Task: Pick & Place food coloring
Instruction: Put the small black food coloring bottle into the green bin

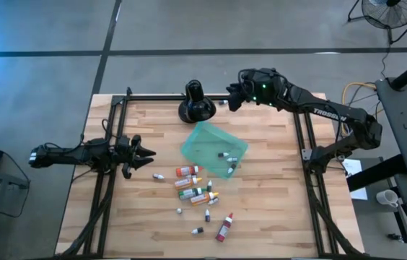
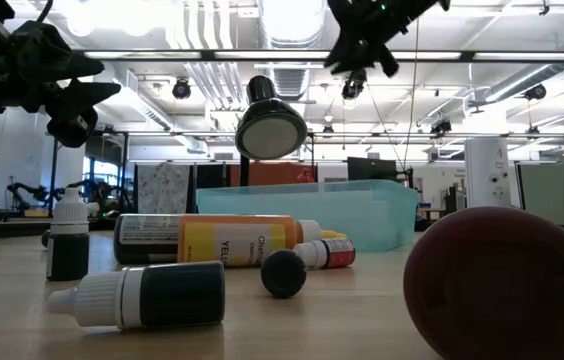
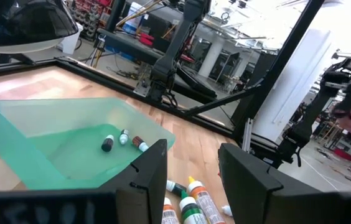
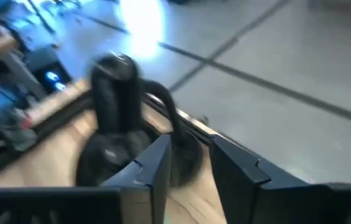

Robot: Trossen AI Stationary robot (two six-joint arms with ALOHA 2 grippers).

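My left end effector (image 1: pixel 148 154) hovers at the table's (image 1: pixel 261 209) left side, fingers parted, holding nothing. Bottles (image 1: pixel 198 189) lie scattered mid-table, just beside the teal tray (image 1: pixel 205 141); three more (image 3: pixel 123 139) sit inside the tray. My right end effector (image 1: pixel 230 102) is raised near the black stand (image 1: pixel 195 103) at the far edge, fingers slightly apart, empty.
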